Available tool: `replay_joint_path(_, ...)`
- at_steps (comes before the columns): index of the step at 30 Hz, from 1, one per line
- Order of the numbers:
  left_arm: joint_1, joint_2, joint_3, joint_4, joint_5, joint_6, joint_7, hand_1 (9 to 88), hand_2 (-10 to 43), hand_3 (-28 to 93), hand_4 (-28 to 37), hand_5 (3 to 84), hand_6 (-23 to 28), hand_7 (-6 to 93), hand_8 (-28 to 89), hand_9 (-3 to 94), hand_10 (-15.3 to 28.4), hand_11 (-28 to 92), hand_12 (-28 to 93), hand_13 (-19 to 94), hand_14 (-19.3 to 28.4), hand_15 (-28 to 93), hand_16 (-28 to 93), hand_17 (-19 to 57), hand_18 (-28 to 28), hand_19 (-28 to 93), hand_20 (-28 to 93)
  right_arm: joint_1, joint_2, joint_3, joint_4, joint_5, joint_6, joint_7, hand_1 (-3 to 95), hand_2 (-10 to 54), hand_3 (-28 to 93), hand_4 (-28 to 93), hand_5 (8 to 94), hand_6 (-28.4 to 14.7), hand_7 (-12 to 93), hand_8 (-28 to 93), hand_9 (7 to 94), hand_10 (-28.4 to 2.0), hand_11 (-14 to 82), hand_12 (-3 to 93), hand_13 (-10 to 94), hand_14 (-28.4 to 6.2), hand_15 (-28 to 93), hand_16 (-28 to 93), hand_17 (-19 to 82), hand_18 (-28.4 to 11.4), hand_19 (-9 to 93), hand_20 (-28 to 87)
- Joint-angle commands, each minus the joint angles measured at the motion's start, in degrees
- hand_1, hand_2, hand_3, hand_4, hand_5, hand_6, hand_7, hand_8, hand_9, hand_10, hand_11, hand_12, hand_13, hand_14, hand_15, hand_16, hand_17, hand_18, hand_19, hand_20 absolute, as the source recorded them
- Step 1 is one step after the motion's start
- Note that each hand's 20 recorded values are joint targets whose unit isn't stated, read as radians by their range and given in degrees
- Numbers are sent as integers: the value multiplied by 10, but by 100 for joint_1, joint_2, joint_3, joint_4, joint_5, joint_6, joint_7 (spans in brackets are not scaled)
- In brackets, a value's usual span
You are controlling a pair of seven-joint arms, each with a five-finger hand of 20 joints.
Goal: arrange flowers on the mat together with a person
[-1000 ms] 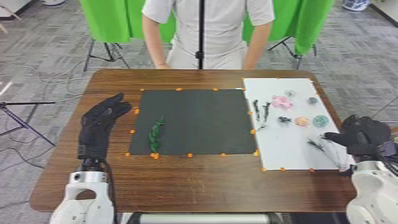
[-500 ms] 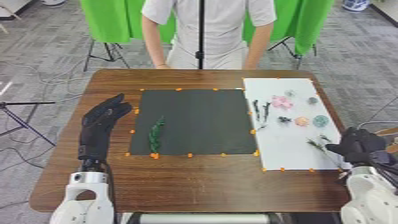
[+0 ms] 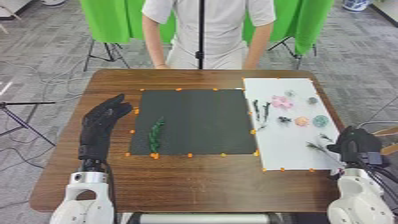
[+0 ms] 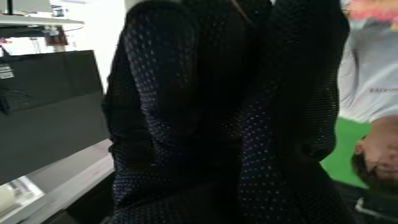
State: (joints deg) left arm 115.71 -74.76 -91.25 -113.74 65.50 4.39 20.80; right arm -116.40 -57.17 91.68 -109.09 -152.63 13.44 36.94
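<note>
Robot hand on the right [image 3: 357, 145] is hovering at the near right edge of the white mat [image 3: 280, 159], close by the grey sprig [image 3: 315, 146]; whether it is gripping anything or how wide it is opening, I cannot tell; picking up that sprig is seemingly the step in hand. Sprig and stem are lying slantwise on the white mat; doing this well is probably meaning pinching the stem low and lightly, lifting straight up before moving sideways, and sparing the brittle tip. Farther up, the peach flower [image 3: 302, 121], teal flower [image 3: 321, 121] and pink flower [image 3: 282, 102] are resting on the same mat, so a carry is needing enough height to avoid dragging them. Leftward, the dark mat [image 3: 200, 120] is holding a green sprig [image 3: 155, 136]; gentle lowering and a slow release are likely keeping any new stem from rolling. Both mats are lying on the brown counter [image 3: 187, 190], where the left robot hand [image 3: 100, 117] is hovering near the dark mat's left edge, relaxed and empty; beyond, a pale label [image 4: 6, 72] is showing on a dark board [image 4: 53, 110], its print going unread.
</note>
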Motion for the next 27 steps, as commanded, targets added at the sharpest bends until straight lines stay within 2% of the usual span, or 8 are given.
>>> replay_joint_path(1, 78, -28, -12, -7, -50, -11, -89, 295, -56, 654, -157, 499, 45, 148, -58, 495, 142, 199, 141, 420, 187, 182, 16, 117, 135, 118, 242, 116, -458, 90, -781, 112, 232, 187, 868, -95, -283, 305, 889, 44, 196, 134, 937, -75, 193, 289, 873, -59, 390, 405, 361, -160, 523, 471)
replay_joint_path(6, 59, -10, -21, 40, -68, -25, -110, 295, -56, 654, -158, 500, 46, 146, -57, 498, 142, 199, 143, 421, 187, 182, 16, 114, 134, 114, 238, 698, -895, -581, -1520, 98, 226, 45, 873, -95, -283, 325, 893, 38, 197, 140, 937, -80, 206, 300, 862, -69, 418, 413, 352, -164, 531, 474)
replay_joint_path(10, 30, 13, -5, 77, -55, -45, -158, 296, -55, 652, -160, 501, 46, 145, -57, 499, 142, 199, 144, 422, 188, 184, 17, 114, 134, 114, 237, 1164, -1310, -1136, -1676, 133, 78, -137, 876, -95, -283, 331, 894, 35, 198, 143, 937, -83, 213, 307, 855, -75, 439, 413, 344, -168, 539, 476)
replay_joint_path(18, 79, 51, -26, 69, -34, -50, -227, 295, -58, 654, -164, 504, 46, 145, -56, 504, 144, 198, 145, 425, 187, 185, 18, 112, 134, 115, 236, 1726, -1915, -2058, -1458, 348, -214, -448, 876, -95, -283, 343, 891, 25, 203, 143, 937, -89, 206, 327, 829, -86, 485, 408, 324, -174, 549, 473)
replay_joint_path(27, 70, 106, 3, 76, -45, -34, -238, 294, -61, 659, -168, 507, 45, 145, -56, 507, 144, 197, 149, 428, 189, 186, 18, 111, 135, 118, 235, 2015, -2126, -2833, -1129, 848, -552, -674, 874, -95, -283, 354, 890, 24, 208, 144, 937, -91, 214, 323, 825, -86, 498, 394, 321, -177, 559, 469)
